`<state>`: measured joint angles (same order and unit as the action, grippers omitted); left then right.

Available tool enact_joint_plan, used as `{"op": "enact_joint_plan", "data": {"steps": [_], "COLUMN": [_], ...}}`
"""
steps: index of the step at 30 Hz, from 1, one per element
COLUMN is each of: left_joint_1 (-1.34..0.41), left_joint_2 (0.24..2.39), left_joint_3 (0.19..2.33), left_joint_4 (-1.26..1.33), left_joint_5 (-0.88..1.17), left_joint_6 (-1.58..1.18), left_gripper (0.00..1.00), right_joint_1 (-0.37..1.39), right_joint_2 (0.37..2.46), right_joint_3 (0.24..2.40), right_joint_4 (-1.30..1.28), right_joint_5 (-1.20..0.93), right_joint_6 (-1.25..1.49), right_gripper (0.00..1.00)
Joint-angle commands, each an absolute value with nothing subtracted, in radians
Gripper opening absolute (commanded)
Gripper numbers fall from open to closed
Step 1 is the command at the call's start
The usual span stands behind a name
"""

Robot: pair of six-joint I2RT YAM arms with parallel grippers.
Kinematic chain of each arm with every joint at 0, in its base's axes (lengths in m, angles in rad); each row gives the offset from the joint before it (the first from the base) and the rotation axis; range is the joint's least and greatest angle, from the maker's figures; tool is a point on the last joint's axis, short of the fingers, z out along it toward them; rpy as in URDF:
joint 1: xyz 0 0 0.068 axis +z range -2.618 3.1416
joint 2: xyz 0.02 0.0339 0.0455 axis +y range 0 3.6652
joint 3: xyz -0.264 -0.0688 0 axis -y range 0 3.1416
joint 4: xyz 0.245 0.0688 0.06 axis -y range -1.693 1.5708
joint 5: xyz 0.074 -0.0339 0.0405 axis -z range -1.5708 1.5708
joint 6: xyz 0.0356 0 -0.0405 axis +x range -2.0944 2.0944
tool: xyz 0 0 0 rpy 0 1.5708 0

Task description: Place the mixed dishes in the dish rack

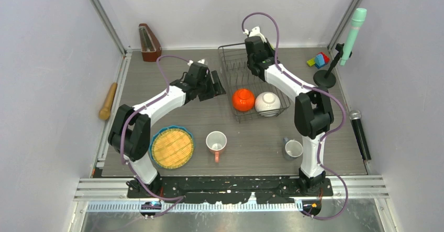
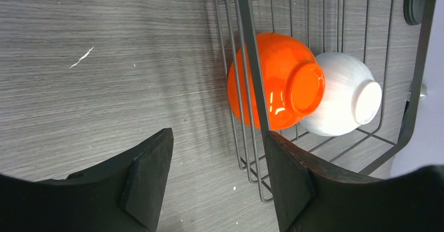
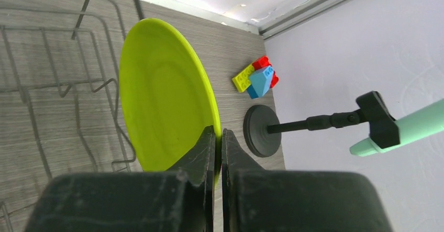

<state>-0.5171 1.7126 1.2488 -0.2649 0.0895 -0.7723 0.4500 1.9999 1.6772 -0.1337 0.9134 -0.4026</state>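
Your right arm (image 1: 285, 79) reaches over the far half of the dish rack (image 1: 235, 67). Its jaws are clenched on the rim of the lime-green plate (image 3: 162, 96), which stands on edge above the rack's wire prongs. Whether the plate touches the wires, the wrist view does not settle.

Your left arm (image 1: 157, 100) hangs over the desk (image 1: 251, 137) just left of the rack, jaws released and standing apart, gripping nothing. In the left wrist view one of them overlaps the rack's near left corner.

Inside the rack, at its near end, the orange bowl (image 2: 272, 80) and the white bowl (image 2: 345, 101) lie turned bottom up, touching, orange on the left.

Not yet racked, on the desk:
- the blue-rimmed plate (image 1: 171, 147), lying flat beside the left arm's base
- the pink floral mug (image 1: 216, 141), just right of that plate, mouth up, handle pointing near
- the small grey-blue mug (image 1: 292, 148), beside the right arm's base

Outside the task: a wooden rolling pin (image 1: 108, 101) at the left edge, and toy blocks (image 1: 318, 60) at the far right corner beside a stand's round black foot (image 3: 262, 130)
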Motion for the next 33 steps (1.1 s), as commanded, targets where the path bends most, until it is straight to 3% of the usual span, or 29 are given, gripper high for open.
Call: {"op": "enact_joint_plan", "data": {"steps": [1,3,6,7,11,17,25,33], "left_joint_1": [-0.519,-0.516,-0.511,-0.51,-0.506,-0.485,-0.459,-0.457], "left_joint_2": [1.662,1.647,1.623,1.616,1.592,1.529,1.351,1.178], "left_joint_3": [1.272,1.272,1.266,1.264,1.25,1.23,1.168,1.046], "left_joint_4": [-0.291,-0.303,-0.315,-0.317,-0.328,-0.376,-0.548,-0.778], "left_joint_5": [0.059,0.053,0.047,0.045,0.044,0.038,-0.051,-0.171], "left_joint_6": [-0.74,-0.734,-0.73,-0.73,-0.729,-0.709,-0.634,-0.652], "left_gripper": [0.67,0.68,0.68,0.68,0.69,0.7,0.74,0.75], "right_joint_1": [0.449,0.449,0.449,0.449,0.448,0.448,0.453,0.471], "right_joint_2": [2.012,2.011,1.999,1.997,1.986,1.934,1.779,1.541], "right_joint_3": [1.723,1.719,1.71,1.71,1.718,1.75,1.75,1.574], "right_joint_4": [-0.109,-0.126,-0.148,-0.154,-0.17,-0.262,-0.452,-0.471], "right_joint_5": [0.914,0.902,0.887,0.883,0.887,0.82,0.514,0.274], "right_joint_6": [-0.388,-0.358,-0.316,-0.309,-0.288,-0.226,-0.014,0.148], "right_gripper": [0.06,0.27,0.7,0.75,0.82,0.82,0.89,0.89]}}
